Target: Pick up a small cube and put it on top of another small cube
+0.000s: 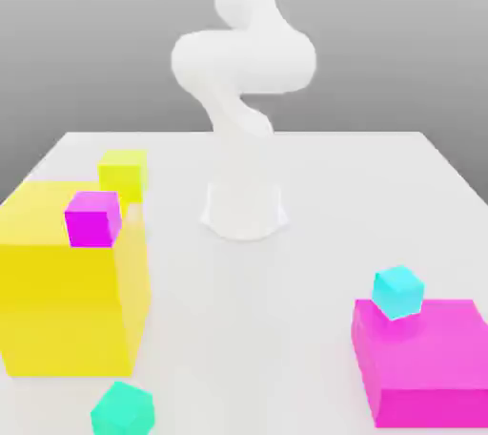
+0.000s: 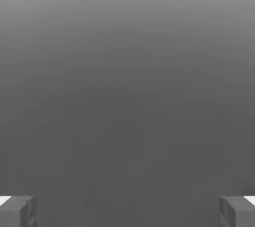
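Arm (image 1: 243, 71): plain matte white, smooth rounded tubular segments, flared cylindrical base (image 1: 244, 209). Gripper (image 2: 127, 211): two grey blocky fingers (image 2: 20, 211) with white upper edges.

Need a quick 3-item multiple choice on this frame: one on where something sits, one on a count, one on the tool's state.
1. Where does the light cyan small cube rest?
A. on the big yellow block
B. on the flat magenta block
C. on the bare table

2. How many small cubes are in the exterior view?
A. two
B. three
C. four

3. What state is the tool in?
A. open, nothing between its fingers
B. shut on the teal-green cube
C. shut on nothing

Answers: 1 B, the cube sits on the flat magenta block near its back edge. 2 C: small yellow cube, small magenta cube, light cyan, teal-green cube. 3 A, the hand view shows the fingers far apart with a bare gap.
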`<state>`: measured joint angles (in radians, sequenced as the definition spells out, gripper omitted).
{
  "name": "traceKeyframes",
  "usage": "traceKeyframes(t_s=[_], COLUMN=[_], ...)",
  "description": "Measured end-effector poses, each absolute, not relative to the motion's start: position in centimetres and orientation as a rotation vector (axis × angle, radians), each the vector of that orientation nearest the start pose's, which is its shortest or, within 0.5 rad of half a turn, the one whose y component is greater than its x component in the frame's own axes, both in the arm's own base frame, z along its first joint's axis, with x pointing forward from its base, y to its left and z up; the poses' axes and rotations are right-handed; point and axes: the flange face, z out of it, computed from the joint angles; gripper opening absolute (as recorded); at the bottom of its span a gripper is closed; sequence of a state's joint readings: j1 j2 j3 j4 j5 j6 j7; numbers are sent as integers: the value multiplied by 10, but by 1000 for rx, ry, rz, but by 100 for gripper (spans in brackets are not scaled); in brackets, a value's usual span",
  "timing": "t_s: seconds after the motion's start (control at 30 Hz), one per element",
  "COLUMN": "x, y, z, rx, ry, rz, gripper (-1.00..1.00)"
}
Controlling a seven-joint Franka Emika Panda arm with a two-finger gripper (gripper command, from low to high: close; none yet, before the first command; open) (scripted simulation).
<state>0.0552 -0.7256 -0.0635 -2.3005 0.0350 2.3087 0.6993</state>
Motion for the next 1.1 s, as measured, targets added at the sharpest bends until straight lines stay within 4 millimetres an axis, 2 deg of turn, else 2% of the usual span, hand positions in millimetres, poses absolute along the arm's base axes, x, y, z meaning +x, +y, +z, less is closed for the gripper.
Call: traceKeyframes(t_s=[0.27,0.53,0.8,0.97,1.1], x=[451,498,517,516,511], y=[-35,-48,-62,-76,-90], z=[581,468,358,298,259], rx=[-2641,-2727,-2802,-2857,-2908], ry=[660,404,165,14,-117], rz=[-627,-401,-238,-163,-114], gripper=[0,0,0,0,0])
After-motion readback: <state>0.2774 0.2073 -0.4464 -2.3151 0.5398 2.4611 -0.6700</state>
